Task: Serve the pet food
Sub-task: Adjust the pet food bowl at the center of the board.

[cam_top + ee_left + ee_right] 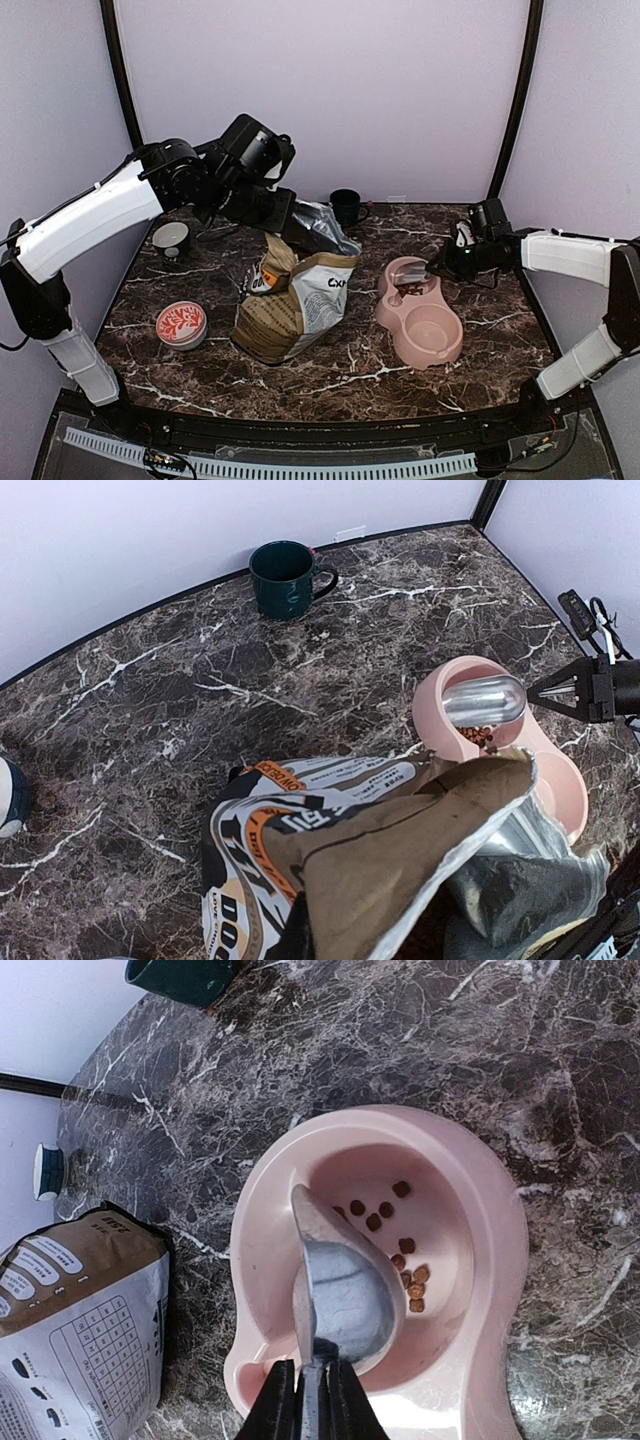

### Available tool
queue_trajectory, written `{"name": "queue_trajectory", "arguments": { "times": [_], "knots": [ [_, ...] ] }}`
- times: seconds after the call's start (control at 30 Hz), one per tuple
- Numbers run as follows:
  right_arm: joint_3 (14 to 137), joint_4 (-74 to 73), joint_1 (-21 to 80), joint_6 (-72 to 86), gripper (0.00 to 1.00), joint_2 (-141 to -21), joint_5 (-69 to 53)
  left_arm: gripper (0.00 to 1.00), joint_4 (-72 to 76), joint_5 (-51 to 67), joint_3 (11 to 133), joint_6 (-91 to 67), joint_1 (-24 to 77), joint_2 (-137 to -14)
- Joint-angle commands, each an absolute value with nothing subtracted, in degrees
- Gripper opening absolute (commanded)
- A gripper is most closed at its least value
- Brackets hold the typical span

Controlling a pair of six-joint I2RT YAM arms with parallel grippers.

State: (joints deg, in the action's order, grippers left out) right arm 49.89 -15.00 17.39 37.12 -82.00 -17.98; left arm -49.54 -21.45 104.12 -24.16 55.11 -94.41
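Between the two arms, the tan-and-white bag (300, 310) is standing on the counter (200, 370). Just to its right the pink double bowl (430, 338) is lying with its near compartment bare.

In the far compartment the pet food (420, 1273) is showing as a scattering of reddish-brown pellets along the bottom and one wall. That looks like a thin portion, not a full serving.

The right tool (312, 1395) is clamping the handle of a metal scoop (345, 1295) and holding it tipped inside that far compartment. The scoop's hollow is looking empty.

Further back, the left tool (298, 222) is pinching the bag's foil-lined top edge, jaws together on it, and holding the mouth up and open toward the bowl side. A dark green mug (346, 207) is standing at the far edge, well apart from the work.

The step in hand appears to be the tipping-out of one scoopful, at or near its finish. The next move is probably a return to the bag. That is calling for the scoop to rise above the bowl's rim, level out and enter the held-open mouth without snagging the foil lip. Meanwhile the left tool's pinch on the edge has to stay firm.
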Motion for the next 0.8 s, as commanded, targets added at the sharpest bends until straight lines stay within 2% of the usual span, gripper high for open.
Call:
{"name": "queue_trajectory", "arguments": {
  "times": [0.0,0.47,0.77],
  "knots": [
    [52.51,-14.24,18.19,35.91,0.0,-81.92,-18.73,0.0,-49.02,-22.17,107.17,-23.64,54.67,-93.77],
    [53.87,-30.35,18.24,33.44,0.0,-63.81,-15.24,0.0,-48.95,-15.82,111.4,-26.27,55.12,-97.72],
    [56.22,-35.75,18.44,35.33,0.0,-53.1,-26.33,0.0,-48.09,-13.33,114.52,-27.96,57.91,-101.48]
  ]
}}
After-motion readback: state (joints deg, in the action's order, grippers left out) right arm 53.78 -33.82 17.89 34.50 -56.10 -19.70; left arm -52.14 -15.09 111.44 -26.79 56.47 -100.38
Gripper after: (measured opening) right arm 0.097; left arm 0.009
